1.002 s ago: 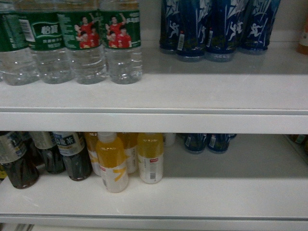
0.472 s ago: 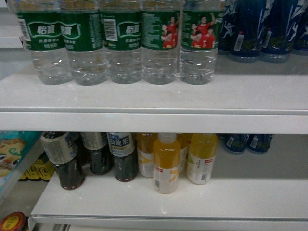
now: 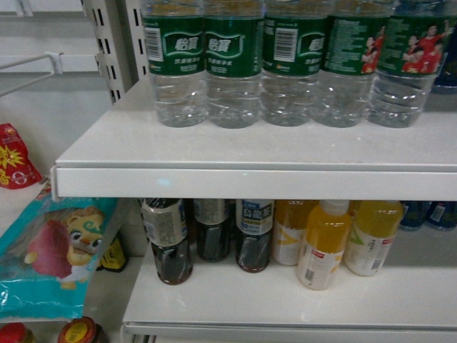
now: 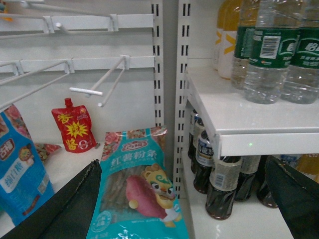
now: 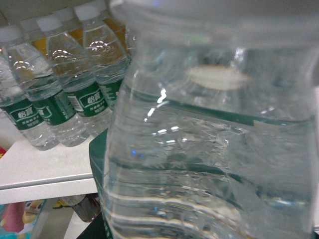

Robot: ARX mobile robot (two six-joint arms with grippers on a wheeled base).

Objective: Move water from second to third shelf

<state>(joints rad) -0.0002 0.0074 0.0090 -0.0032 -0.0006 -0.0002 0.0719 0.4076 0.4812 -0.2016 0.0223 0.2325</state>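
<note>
Right against right pincer: water (image 5: 209,149)

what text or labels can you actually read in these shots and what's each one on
"红薯粉条": red panel on the teal noodle packet.
"怡寶": white logo on the water bottles' green labels.
Yellow characters on the red pouch: too blurred to read.
Barcodes and small print on the water labels: too small.
Dark tea bottles and yellow drink bottles: label text unreadable.
Right wrist view: nothing legible on the close bottle.

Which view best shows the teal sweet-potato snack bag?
Left wrist: the teal snack bag appears nearly whole, printing and cartoon readable. Head shows it at the left edge, partly cropped. Right wrist shows at most a sliver.
</note>
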